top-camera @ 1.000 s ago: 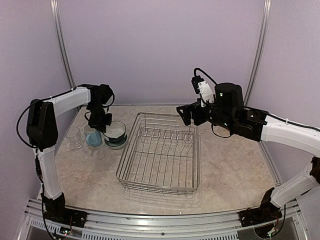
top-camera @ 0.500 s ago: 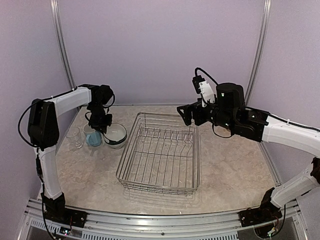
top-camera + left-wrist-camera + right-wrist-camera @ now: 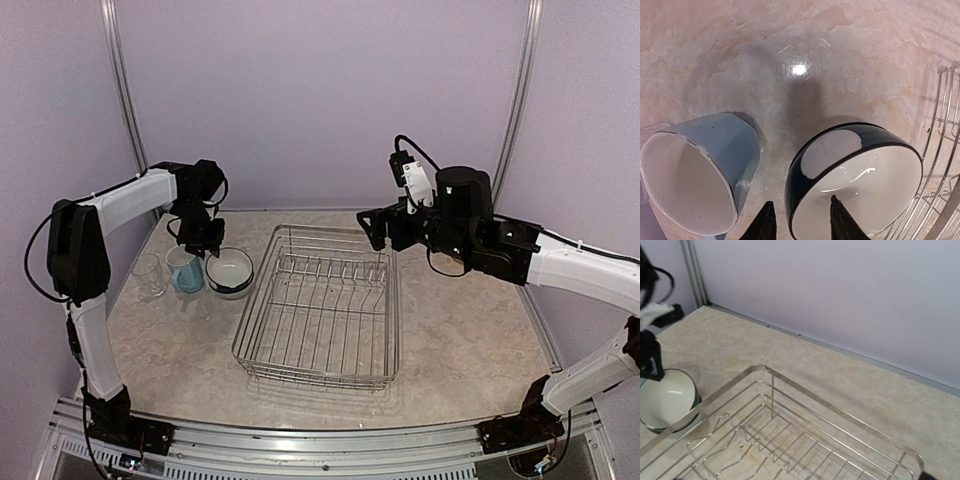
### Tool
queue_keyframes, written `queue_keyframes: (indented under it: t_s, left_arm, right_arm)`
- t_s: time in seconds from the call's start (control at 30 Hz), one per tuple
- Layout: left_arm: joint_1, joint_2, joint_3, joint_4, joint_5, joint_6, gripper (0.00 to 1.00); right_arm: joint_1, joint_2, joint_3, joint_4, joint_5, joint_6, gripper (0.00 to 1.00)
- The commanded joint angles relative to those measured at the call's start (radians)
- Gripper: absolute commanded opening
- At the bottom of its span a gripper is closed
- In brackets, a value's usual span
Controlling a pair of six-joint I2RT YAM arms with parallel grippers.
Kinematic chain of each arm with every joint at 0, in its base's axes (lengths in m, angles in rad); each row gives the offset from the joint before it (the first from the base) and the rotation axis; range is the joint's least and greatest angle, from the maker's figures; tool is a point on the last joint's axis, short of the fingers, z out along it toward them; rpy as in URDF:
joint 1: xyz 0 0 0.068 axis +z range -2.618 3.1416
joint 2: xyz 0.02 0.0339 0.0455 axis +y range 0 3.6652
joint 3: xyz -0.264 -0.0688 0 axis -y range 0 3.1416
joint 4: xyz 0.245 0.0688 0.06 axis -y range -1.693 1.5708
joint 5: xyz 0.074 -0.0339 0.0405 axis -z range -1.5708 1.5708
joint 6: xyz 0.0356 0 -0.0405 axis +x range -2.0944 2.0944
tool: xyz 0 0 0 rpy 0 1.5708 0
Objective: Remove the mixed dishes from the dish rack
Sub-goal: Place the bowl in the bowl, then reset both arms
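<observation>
A: Where does the rack (image 3: 320, 305) stand, and what does it hold?
B: It stands in the middle of the table (image 3: 460, 340), with its long axis running from the near edge to the far edge. In the top view and the right wrist view, no dish shows between its wires.
A: Then where are the dishes?
B: Those that show are all to the left of the rack. The bowl (image 3: 229, 272) sits upright just beside the rack's left side. The mug (image 3: 186, 270) is next on its left, near but apart, and the glass (image 3: 149, 275) is farthest left.
A: Which arm is nearer to them?
B: The left one. The left gripper (image 3: 205, 243) hangs just above the bowl and the mug, its jaws apart and empty. In its wrist view the bowl's rim lies under the fingertips (image 3: 840, 222). The right gripper (image 3: 375, 228) hovers over the rack's far right corner, well apart from the dishes. Its jaws stand wide open.
A: What does the next move need?
B: Probably little. The rack looks unloaded, so the left gripper needs only to rise straight up, clear of the bowl's rim.
</observation>
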Motion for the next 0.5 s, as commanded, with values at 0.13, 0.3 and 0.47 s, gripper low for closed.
queue_keyframes:
  t_s: [0.13,0.3,0.47]
  left_arm:
    - [-0.008,-0.213,-0.097,0.123,0.017,-0.002,0.51]
    - [-0.008,-0.309,-0.147,0.184,0.02,-0.002,0.64]
    - [-0.008,-0.463,-0.238,0.318,0.081,0.023,0.77]
  right_arm:
    - [-0.012,-0.041,0.031,-0.106,0.147,0.069,1.0]
    - [-0.042,-0.087,0.012,-0.143,0.226,0.118,1.0]
    - [-0.065,-0.167,0.002,-0.211,0.316,0.164,1.0]
